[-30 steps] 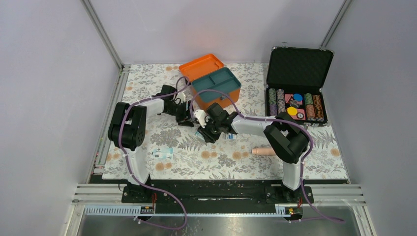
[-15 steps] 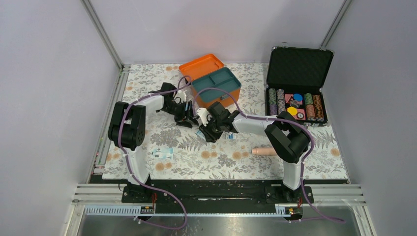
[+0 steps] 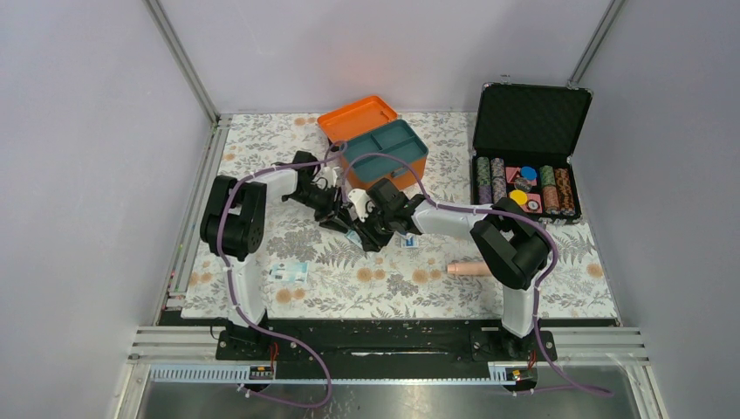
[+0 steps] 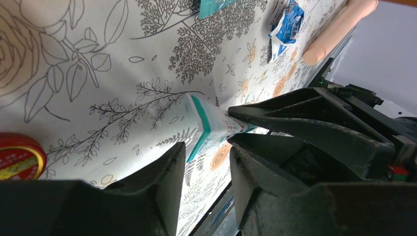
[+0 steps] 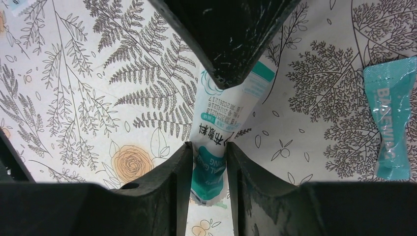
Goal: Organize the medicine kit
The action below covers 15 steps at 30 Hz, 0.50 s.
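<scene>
The orange medicine kit [image 3: 410, 168] stands open at the back, lid [image 3: 356, 116] swung away, teal three-compartment tray [image 3: 384, 150] inside. My right gripper [image 3: 363, 234] is shut on a white-and-teal packet [image 5: 219, 128], pinching its teal end just above the mat [image 5: 207, 152]. My left gripper [image 3: 342, 219] faces it, open. In the left wrist view the packet's free end [image 4: 209, 130] lies just ahead of the gap between the left fingers [image 4: 206, 157], not clamped. The right fingers [image 4: 305, 115] hold its other end.
A teal packet [image 5: 393, 128] and a blue-white packet [image 3: 408, 241] lie on the floral mat near the grippers. Another packet [image 3: 290, 271] lies front left. A beige cylinder [image 3: 467, 269] lies front right. A red round tin [image 4: 17, 157] is by the left gripper. The black poker-chip case [image 3: 524, 188] stands right.
The left gripper has moved slightly toward the front, until its open fingers reach the packet's free end. The right gripper has risen slightly with the packet.
</scene>
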Available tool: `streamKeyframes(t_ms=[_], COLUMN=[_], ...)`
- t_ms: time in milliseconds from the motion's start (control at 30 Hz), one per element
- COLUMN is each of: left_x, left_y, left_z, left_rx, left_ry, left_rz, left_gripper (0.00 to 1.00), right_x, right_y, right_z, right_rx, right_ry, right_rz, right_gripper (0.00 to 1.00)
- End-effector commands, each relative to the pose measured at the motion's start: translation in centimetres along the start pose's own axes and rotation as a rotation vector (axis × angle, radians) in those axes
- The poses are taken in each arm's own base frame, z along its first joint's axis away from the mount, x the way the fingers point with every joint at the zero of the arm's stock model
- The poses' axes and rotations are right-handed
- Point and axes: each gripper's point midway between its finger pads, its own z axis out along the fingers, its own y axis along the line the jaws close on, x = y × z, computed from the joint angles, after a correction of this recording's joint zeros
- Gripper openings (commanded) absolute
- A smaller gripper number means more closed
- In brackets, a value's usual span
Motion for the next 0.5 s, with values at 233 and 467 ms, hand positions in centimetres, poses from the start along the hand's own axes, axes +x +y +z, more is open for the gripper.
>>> streamKeyframes(t_ms=[233, 467], left_x=[-0.33, -0.39], left_y=[-0.94, -1.21], left_z=[0.67, 1.12], left_rx=[0.067, 0.097], left_ry=[0.036, 0.052], left_rz=[0.017, 0.017], left_gripper=[0.26, 0.15], right_x=[-2.99, -2.93], right_y=[0.37, 0.3], right_z=[-1.53, -1.45], right_rx=[-0.012, -0.011], right_ry=[-0.075, -0.073], right_rz=[-0.01, -0.012], right_gripper=[0.38, 0.38])
